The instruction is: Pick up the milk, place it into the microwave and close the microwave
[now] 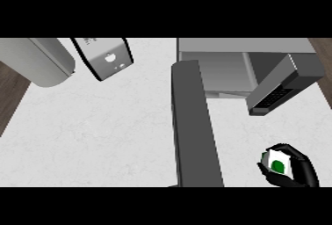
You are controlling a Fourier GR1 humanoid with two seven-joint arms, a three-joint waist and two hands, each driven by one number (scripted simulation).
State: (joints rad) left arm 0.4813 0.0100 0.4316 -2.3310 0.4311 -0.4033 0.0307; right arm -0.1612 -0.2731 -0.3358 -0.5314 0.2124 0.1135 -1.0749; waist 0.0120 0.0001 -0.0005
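Milk (279, 163), a small white carton with a green mark, sits in the right hand (299, 172) at the lower right of the head view, nearest the robot. The black fingers and thumb curl round the carton from the right and from below, hiding part of it. It appears lifted clear of the white counter (97, 132), though contact with the surface underneath cannot be ruled out. The left hand does not show.

Just to the left of the hand, the open microwave door (194, 127) runs as a long dark slab from the lower edge up toward the microwave (246, 66). Beyond, the grey cavity (224, 74) stands open, with a dark keypad panel (279, 90) angled at its right side.

Farther off at the top left lie a large grey cylinder (42, 61) and a tilted, black-edged silver object (103, 57), both well apart from the work.

Judging from this layout, the risks are mostly collisions. The carton must pass between door and keypad panel, and a path too far right could clip the panel's corner, while a swing left could knock the door. Because the fingers cover much of the carton, a tilt inside the grasp may go unnoticed, and it could topple when set down in the cavity.
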